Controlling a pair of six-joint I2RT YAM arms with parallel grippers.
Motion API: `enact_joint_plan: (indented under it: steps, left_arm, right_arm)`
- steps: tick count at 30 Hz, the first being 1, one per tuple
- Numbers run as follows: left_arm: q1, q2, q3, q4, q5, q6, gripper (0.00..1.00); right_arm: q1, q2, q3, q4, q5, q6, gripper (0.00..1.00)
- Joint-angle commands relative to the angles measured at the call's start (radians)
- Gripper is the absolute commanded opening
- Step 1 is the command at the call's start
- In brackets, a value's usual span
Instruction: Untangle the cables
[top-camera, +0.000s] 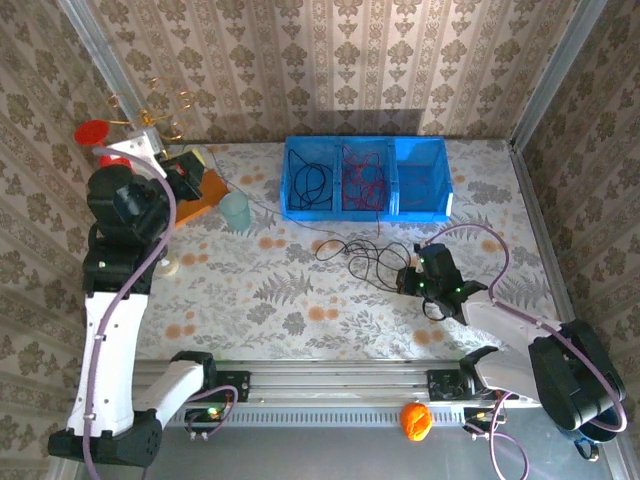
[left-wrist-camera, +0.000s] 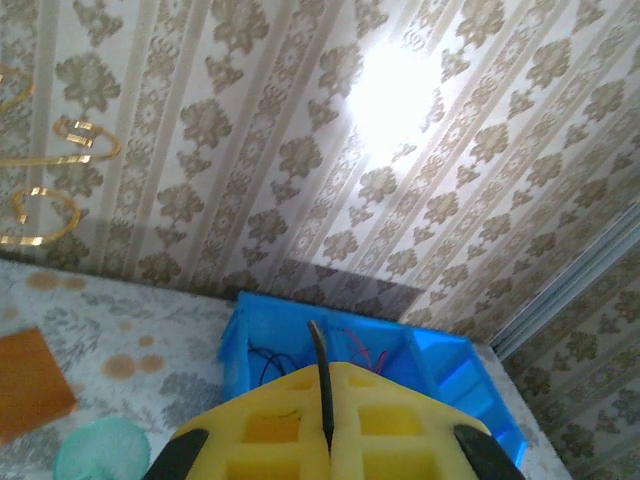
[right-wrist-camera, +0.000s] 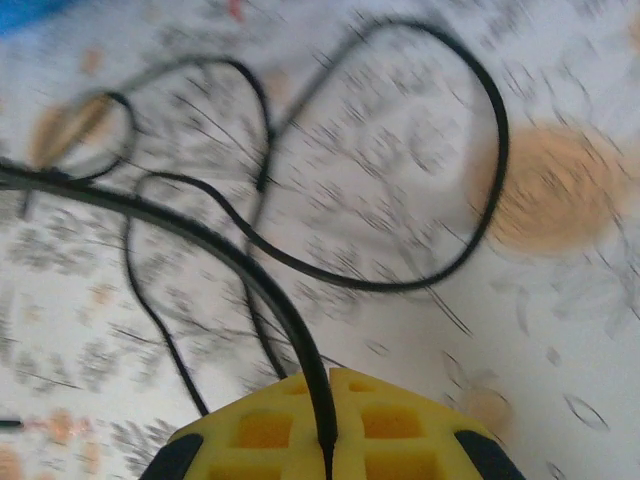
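Note:
A loose tangle of black cables (top-camera: 365, 255) lies on the floral table in front of the blue bin (top-camera: 440, 178). My right gripper (top-camera: 412, 278) sits low at the tangle's right edge. Its yellow pads (right-wrist-camera: 420, 430) are shut on one black cable (right-wrist-camera: 290, 320) that curves away to the left. My left gripper (top-camera: 185, 172) is raised at the far left, shut on a thin black cable end (left-wrist-camera: 322, 365). A thin strand (top-camera: 270, 210) runs from there toward the tangle. The bin's left compartment holds black cables (top-camera: 312, 180), and the middle one holds red cables (top-camera: 365, 182).
A teal cup (top-camera: 237, 210) and an orange block (top-camera: 208, 195) stand near the left gripper. A red disc (top-camera: 92, 131) and a gold wire stand (top-camera: 150, 108) are at the back left. The bin's right compartment (top-camera: 422, 178) is bare. An orange ball (top-camera: 415, 420) lies below the front rail.

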Motion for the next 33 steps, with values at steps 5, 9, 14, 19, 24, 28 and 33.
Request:
enact_joint_plan:
  steps: [5, 9, 14, 19, 24, 28, 33]
  left_arm:
    - [0.008, 0.04, 0.282, -0.038, 0.044, 0.033, 0.0]
    - [0.008, 0.096, 0.445, -0.074, 0.08, 0.031, 0.0]
    - [0.007, 0.194, 0.56, -0.058, 0.229, -0.055, 0.0]
    - [-0.015, 0.246, 0.515, 0.018, 0.332, -0.106, 0.0]
    - [-0.037, 0.259, 0.515, 0.024, 0.33, -0.096, 0.0]
    - [-0.067, 0.292, 0.493, 0.06, 0.325, -0.08, 0.0]
    - [-0.138, 0.4, 0.481, 0.117, 0.363, -0.044, 0.0]
  right_arm:
    - [-0.021, 0.079, 0.022, -0.077, 0.072, 0.077, 0.0]
    - [-0.032, 0.11, 0.022, -0.051, 0.061, 0.096, 0.0]
    - [-0.032, 0.125, 0.029, -0.016, 0.046, 0.095, 0.0]
    - [-0.03, 0.091, 0.038, -0.029, 0.028, 0.086, 0.0]
    - [-0.029, 0.032, 0.043, -0.054, 0.029, 0.072, 0.0]
    - [-0.028, 0.006, 0.05, -0.062, 0.022, 0.066, 0.0]
    - [-0.027, -0.01, 0.055, -0.063, 0.021, 0.064, 0.0]
